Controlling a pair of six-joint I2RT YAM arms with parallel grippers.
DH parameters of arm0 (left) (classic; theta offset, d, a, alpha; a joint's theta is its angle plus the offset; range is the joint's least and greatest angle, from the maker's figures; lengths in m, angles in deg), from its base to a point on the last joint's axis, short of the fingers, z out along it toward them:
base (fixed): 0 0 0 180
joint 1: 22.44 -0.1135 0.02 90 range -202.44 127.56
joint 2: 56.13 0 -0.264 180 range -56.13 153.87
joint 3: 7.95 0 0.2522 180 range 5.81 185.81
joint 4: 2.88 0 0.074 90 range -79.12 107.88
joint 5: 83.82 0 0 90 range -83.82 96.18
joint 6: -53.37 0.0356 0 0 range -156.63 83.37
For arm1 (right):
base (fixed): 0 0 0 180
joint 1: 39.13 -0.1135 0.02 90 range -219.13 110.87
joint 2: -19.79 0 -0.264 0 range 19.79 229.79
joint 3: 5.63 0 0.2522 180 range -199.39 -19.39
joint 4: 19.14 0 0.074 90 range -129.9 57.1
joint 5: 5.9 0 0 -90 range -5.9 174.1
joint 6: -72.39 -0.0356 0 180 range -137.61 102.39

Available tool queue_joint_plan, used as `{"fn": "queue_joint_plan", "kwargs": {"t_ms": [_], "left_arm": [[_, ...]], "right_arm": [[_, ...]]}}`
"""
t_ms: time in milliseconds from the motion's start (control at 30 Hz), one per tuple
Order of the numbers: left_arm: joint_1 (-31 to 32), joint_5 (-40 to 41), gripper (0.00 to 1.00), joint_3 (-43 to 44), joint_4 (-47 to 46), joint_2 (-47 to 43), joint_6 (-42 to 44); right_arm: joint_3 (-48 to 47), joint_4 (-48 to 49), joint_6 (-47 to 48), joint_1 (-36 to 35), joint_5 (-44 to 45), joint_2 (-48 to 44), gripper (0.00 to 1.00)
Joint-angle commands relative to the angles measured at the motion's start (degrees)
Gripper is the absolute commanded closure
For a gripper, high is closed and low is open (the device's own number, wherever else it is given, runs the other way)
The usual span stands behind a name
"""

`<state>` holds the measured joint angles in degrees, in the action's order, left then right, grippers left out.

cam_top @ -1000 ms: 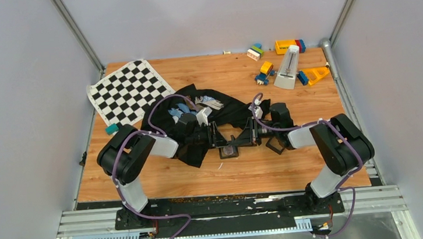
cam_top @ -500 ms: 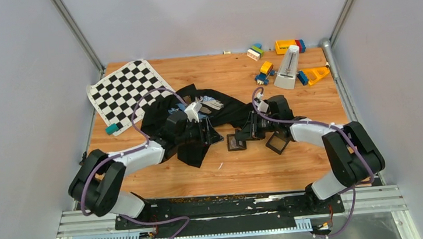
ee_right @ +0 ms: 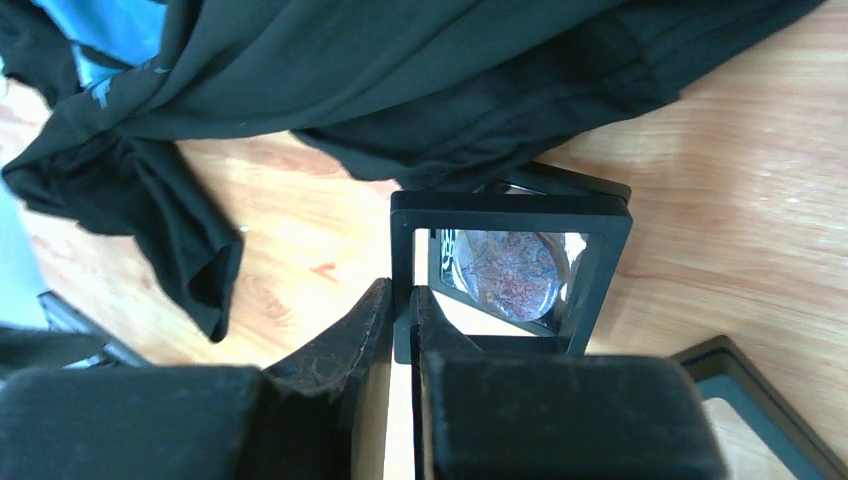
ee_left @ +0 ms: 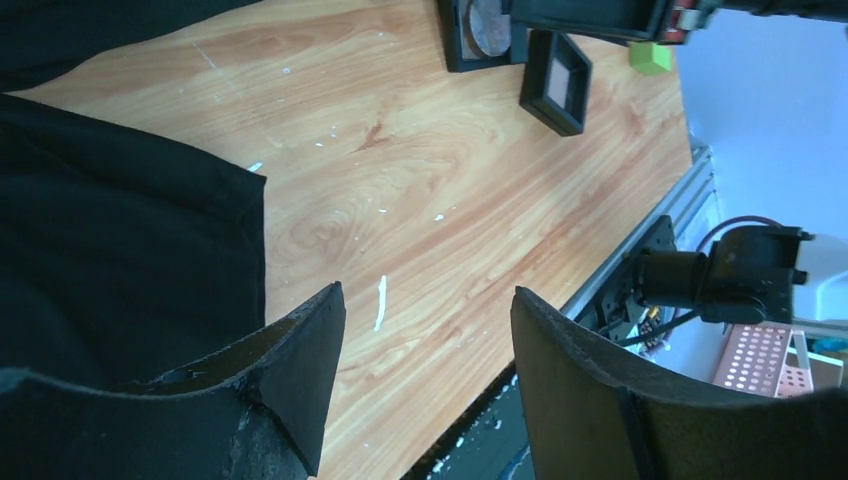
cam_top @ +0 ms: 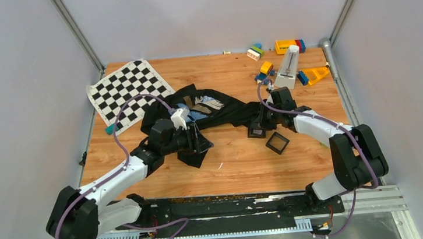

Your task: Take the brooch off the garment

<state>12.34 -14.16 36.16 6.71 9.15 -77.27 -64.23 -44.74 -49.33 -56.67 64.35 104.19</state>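
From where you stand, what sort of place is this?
Likely a lab robot cell: a wooden table boxed by grey walls, a chequered mat, a left arm and right arm bolted to a metal rail.

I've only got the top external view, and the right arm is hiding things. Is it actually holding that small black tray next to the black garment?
Observer: Yes. In the right wrist view the right gripper has its jaws shut on one side rim of the black tray.
Operator: Anything inside the tray?
Observer: No. A round mottled grey piece sits in another black tray beneath it. It is probably the brooch.
Operator: And the left arm, is it gripping cloth?
Observer: No. The left wrist view shows the left gripper with jaws open and empty. The garment lies off to one side of them.
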Motion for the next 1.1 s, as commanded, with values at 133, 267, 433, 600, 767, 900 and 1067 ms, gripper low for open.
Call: {"fn": "queue_joint_plan", "kwargs": {"t_ms": [133, 267, 433, 600, 767, 900, 1067], "left_arm": [[-0.2, 3.3, 0.24, 2.4, 10.3, -9.7, 1.5], [-1.5, 9.3, 0.08, 3.4, 14.1, -11.5, 2.3], [-4.1, 17.9, 0.00, 6.7, 18.1, -12.4, 6.2], [-4.3, 34.8, 0.00, 8.1, 18.2, -16.5, 15.4], [-4.4, 48.1, 0.00, -0.1, 2.8, -23.1, 33.9], [-8.4, 53.9, 0.01, -6.6, -7.3, -24.5, 39.5], [-20.2, 48.6, 0.01, -10.6, -16.0, -19.1, 39.4]], "right_arm": [[-3.6, -4.2, 3.4, 0.1, 8.8, 3.5, 0.78], [-4.1, -5.9, 3.5, 0.1, 10.1, 0.6, 0.57], [-4.1, -8.2, 4.6, 0.2, 14.3, -9.9, 0.45], [-2.1, -7.4, 4.9, 0.2, 25.3, -19.1, 0.49], [9.2, 9.7, 10.7, 0.3, 37.5, -30.0, 0.44], [18.1, 24.0, 19.2, 0.9, 38.9, -33.8, 0.42], [26.6, 35.6, 23.8, 4.3, 35.7, -36.0, 0.31]]}}
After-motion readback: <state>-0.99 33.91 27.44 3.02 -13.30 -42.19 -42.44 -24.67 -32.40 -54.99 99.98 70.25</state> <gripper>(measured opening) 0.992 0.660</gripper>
